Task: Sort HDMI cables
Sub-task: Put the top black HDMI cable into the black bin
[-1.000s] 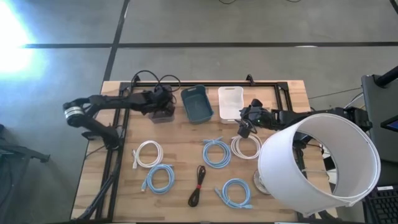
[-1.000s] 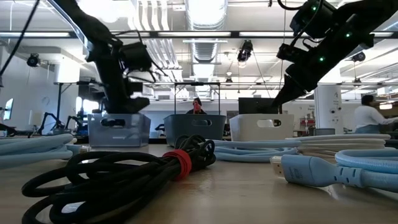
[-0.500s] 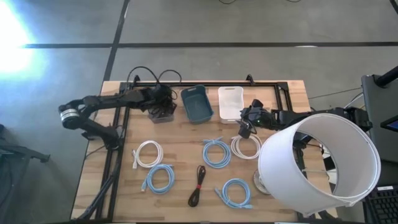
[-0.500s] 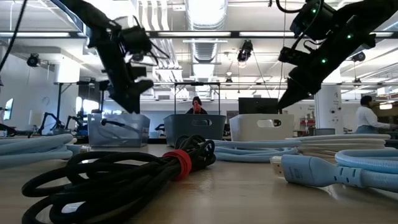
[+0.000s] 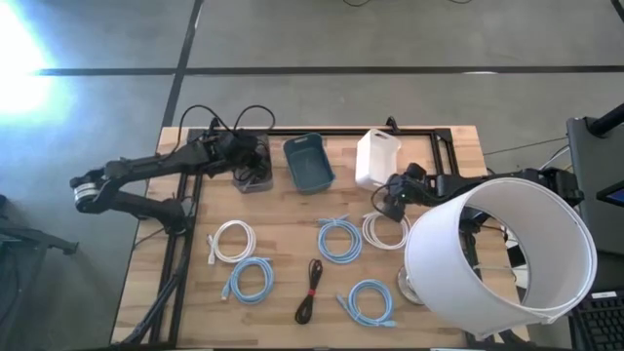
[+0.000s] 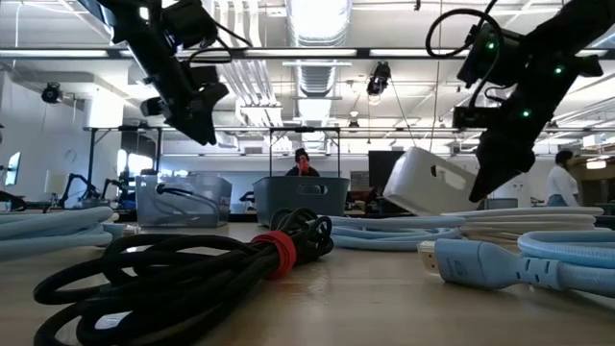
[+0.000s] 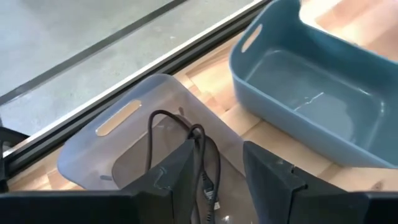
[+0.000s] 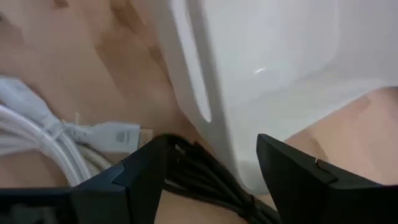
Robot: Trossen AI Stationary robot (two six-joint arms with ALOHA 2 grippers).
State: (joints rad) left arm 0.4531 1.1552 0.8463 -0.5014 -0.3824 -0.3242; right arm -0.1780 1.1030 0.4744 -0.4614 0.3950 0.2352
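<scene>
A wooden desk point(image 5: 283, 210) stands on a grey concrete floor, seen from above. Beyond it, the low view shows a bright open workshop with ceiling lights and people point(image 6: 303, 161) far behind.

Three bins line the desk's far edge: a clear bin point(image 5: 252, 176) toward the far left corner, a blue bin point(image 5: 308, 163) at the middle, and a white bin point(image 5: 377, 157) to its right. The white bin is tipped up on one side; half a second ago it lay flat.

Loose coils lie across the desk's middle and near edge: a white cable point(image 5: 232, 240), three light blue cables point(image 5: 251, 280), a black cable point(image 5: 310, 290) and another white cable point(image 5: 386, 230).

The left gripper point(image 5: 237, 148) now hovers above the clear bin, having risen from it. Only the left wrist view shows its fingers parted and empty, with a black cable point(image 7: 202, 163) lying inside the bin.

The right gripper point(image 5: 393, 192) sits beside the tipped white bin. The right wrist view shows black cable strands point(image 8: 205, 177) between its fingers point(image 8: 143, 168); I cannot tell whether they grip.
</scene>
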